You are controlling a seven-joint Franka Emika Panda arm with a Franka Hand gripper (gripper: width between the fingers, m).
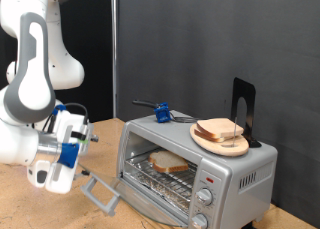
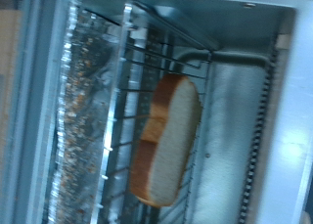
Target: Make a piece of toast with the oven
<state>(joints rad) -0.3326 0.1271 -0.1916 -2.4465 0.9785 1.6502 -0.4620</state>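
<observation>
The oven point(image 1: 195, 165) stood open, door point(image 1: 100, 194) dropped, the piece of toast point(image 2: 166, 138) lying on its wire rack point(image 2: 122, 136). The gripper point(image 1: 68, 147) hovered outside, jaws fully open; a level, square push looked wise.

oven point(image 1: 195, 167) door open, piece of toast point(image 1: 168, 162) on rack

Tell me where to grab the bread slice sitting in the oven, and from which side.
Probably the crust edge nearest the open door, coming in through the front opening. The slice lies flat on the wire rack inside the oven, so only its thin edges offer a pinch, with one finger above and one below. The hand hangs outside the door, at the exterior view's left.
</observation>
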